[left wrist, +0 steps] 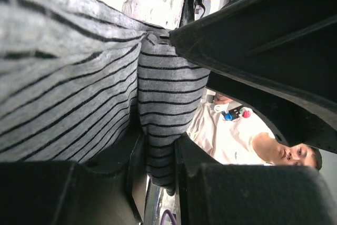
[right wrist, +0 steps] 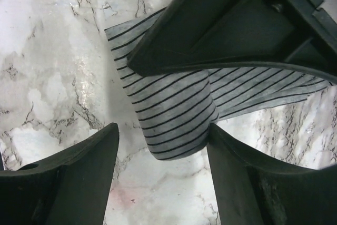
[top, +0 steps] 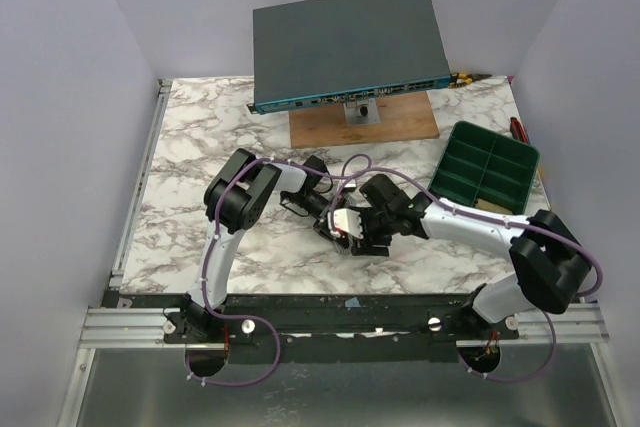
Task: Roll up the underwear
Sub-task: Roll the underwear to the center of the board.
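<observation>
Though half-hidden, underwear (right wrist: 174,114) in left gripper (left wrist: 158,154).

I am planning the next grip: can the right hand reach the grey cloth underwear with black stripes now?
Probably yes. The open right hand straddles the grey black-striped cloth underwear, nothing between them. The left hand, shut on the same cloth, sits close and may crowd it.

Centre crowded, left side open
The left gripper (top: 328,215) and right gripper (top: 357,232) meet mid-table over the underwear (right wrist: 174,114). A grey box (top: 345,42) on its wooden board (top: 320,127) blocks the far centre and a green tray (top: 487,169) the far right. The marble table (top: 190,137) offers free passage on the left.
</observation>
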Controlling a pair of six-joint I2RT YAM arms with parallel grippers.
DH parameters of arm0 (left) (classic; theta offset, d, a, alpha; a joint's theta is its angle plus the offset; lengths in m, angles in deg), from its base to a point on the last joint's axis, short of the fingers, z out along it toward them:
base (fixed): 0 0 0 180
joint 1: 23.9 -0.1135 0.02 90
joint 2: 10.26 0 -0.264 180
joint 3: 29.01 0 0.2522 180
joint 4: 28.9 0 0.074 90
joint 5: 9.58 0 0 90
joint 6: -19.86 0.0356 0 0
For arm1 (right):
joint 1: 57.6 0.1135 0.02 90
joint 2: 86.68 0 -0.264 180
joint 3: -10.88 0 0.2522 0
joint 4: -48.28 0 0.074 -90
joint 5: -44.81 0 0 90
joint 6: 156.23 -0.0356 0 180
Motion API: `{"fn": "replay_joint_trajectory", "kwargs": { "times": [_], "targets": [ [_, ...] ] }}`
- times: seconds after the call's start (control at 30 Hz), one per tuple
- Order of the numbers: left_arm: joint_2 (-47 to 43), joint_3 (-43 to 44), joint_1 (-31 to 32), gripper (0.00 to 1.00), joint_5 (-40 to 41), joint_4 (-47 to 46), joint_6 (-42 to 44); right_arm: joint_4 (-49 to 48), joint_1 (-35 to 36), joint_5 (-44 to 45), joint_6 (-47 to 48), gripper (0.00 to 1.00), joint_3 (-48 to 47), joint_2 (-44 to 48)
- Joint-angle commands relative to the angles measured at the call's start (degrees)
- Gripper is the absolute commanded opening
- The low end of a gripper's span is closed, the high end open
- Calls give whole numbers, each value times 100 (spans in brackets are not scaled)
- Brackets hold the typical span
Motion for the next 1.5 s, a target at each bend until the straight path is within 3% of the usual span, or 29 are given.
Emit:
{"fn": "replay_joint_trajectory", "kwargs": {
  "times": [0.0,0.43,0.63,0.77,0.83,0.97,1.1,1.47],
  "targets": [
    [489,-85,-70,9,438,217,-105,-361,205,277,66,68,202,-87],
    [547,-67,-70,8,360,274,-54,-947,353,518,220,58,376,-268],
    [542,-63,-71,7,349,312,-26,-983,429,422,274,44,395,-437],
    [534,-50,-70,10,358,340,-9,-902,443,349,284,26,413,-484],
    [520,-28,-70,16,380,382,1,-802,443,297,292,16,422,-503],
    [405,-31,-70,29,512,396,-39,-499,443,230,267,10,333,-569],
    [140,-162,-80,43,740,222,-155,-217,443,122,179,8,231,-588],
    [-721,-449,-586,93,1363,98,-211,201,443,-19,10,5,53,-616]
  ]
}}
